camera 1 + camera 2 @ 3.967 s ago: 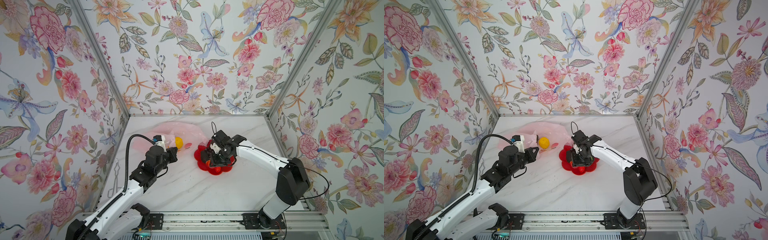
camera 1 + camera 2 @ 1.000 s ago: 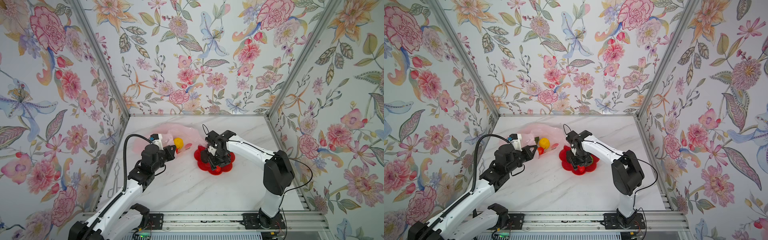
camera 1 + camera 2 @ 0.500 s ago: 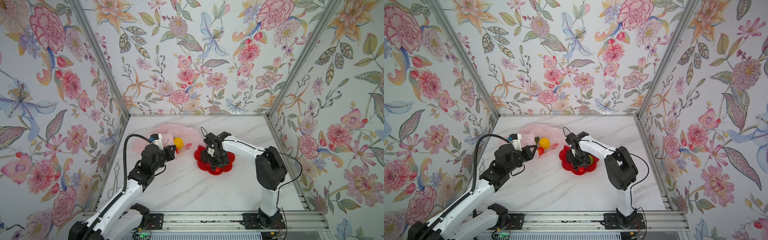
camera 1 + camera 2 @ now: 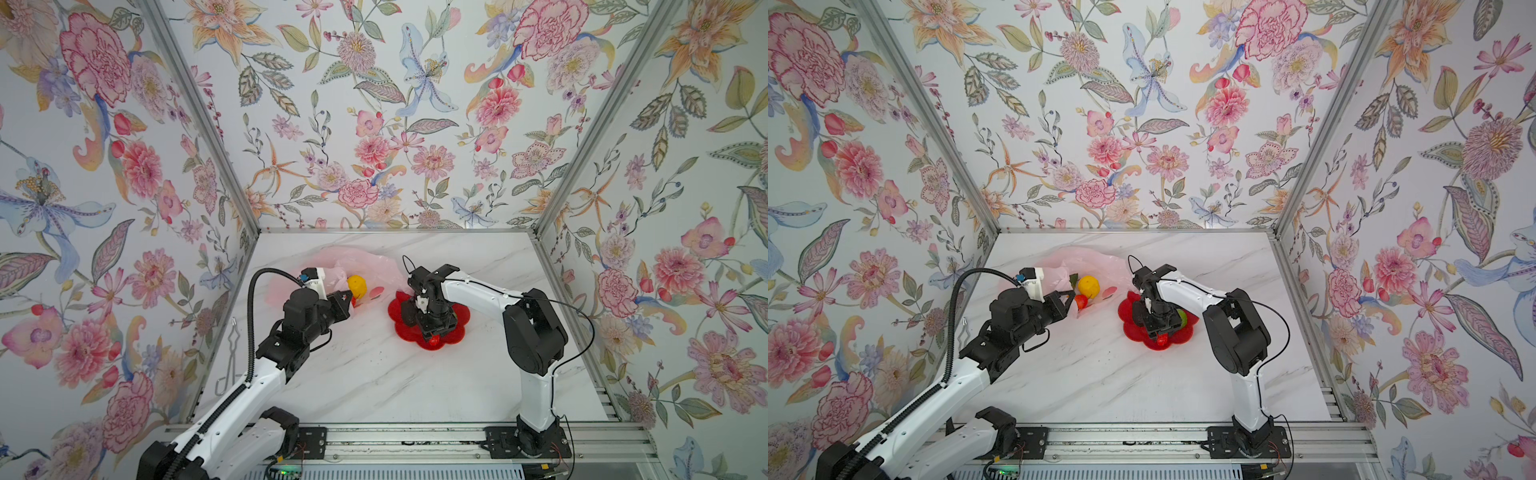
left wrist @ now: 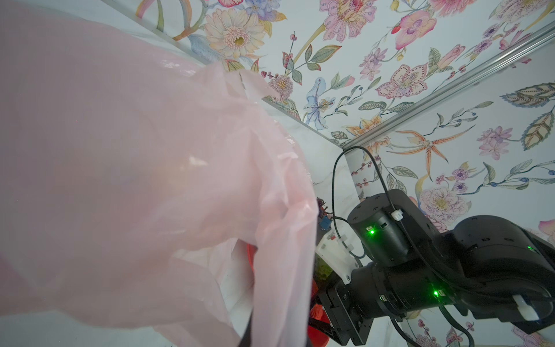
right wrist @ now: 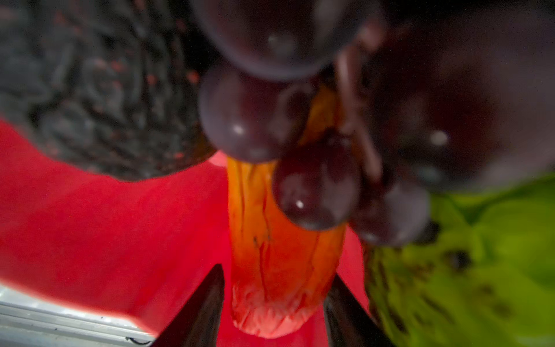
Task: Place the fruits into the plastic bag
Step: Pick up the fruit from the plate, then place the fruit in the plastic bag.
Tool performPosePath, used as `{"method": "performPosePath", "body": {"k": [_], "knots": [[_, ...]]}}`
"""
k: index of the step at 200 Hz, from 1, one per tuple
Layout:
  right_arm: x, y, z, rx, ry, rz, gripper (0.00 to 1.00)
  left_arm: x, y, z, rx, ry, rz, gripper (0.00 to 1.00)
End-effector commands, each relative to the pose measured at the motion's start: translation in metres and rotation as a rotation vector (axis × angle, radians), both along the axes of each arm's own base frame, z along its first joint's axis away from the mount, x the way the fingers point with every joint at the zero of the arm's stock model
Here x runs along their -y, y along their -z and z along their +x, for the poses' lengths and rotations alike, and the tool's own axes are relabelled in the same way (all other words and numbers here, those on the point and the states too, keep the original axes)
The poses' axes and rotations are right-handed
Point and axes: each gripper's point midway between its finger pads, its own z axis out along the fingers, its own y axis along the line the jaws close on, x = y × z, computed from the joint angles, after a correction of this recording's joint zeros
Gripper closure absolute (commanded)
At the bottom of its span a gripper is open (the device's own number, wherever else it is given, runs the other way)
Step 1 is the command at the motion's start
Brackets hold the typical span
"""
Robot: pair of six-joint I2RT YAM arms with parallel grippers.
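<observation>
**Top views.** The plastic bag (image 4: 365, 266), a thin translucent pink film, lies crumpled at the far left of the marble-patterned surface (image 4: 374, 382), its mouth turned right and near. The left end effector (image 4: 345, 296) is closed on the edge of that mouth. A yellow ribbed fruit (image 4: 1089, 286) and a small red fruit (image 4: 1080, 301) sit in the opening. Just right of the bag, the right end effector (image 4: 433, 335) points down over the red flower-shaped plate (image 4: 399, 309). The red end of an orange-red elongated fruit (image 4: 434, 341) shows at the plate's near rim, and a green fruit (image 4: 1182, 318) lies to its right.

**Left wrist view.** Wrinkled pink film of the plastic bag (image 5: 135, 165) drapes across most of the frame.

**Right wrist view.** The orange-red elongated fruit (image 6: 279, 255), glossy and streaked, runs lengthwise from between the dark fingers (image 6: 207, 303) away beneath the dark purple grape bunch (image 6: 300, 135). The fingers flank its red end; whether they press on it cannot be told. A dark pebbled fruit (image 6: 105, 90) and the knobbly green fruit (image 6: 465, 270) lie on either side.
</observation>
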Motion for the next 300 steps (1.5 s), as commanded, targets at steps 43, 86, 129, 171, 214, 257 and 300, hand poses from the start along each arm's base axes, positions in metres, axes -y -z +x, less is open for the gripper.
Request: {"method": "performPosePath", "body": {"k": [43, 86, 129, 171, 214, 257, 300], "knots": [[0.009, -0.021, -0.006, 0.022, 0.045, 0.014, 0.7, -0.002, -0.007, 0.008, 0.023, -0.017, -0.007, 1.0], [0.029, -0.05, -0.027, 0.011, 0.066, 0.022, 0.71, -0.001, -0.008, 0.01, 0.033, -0.015, -0.011, 1.0], [0.023, -0.086, -0.03, 0.025, 0.089, 0.158, 0.71, -0.002, -0.011, 0.009, 0.041, -0.019, -0.017, 1.0], [-0.052, -0.131, -0.018, 0.04, -0.03, 0.413, 0.71, -0.004, -0.014, 0.007, 0.045, -0.028, -0.026, 1.0], [-0.119, -0.133, -0.005, -0.009, -0.128, 0.527, 0.71, -0.004, -0.014, 0.002, 0.045, -0.03, -0.037, 1.0], [-0.162, -0.118, 0.007, -0.054, -0.156, 0.576, 0.71, 0.003, -0.018, -0.004, 0.059, -0.005, -0.049, 1.0], [-0.194, -0.112, 0.021, -0.087, -0.142, 0.639, 0.71, 0.022, -0.013, -0.016, 0.06, 0.068, -0.029, 1.0]]}}
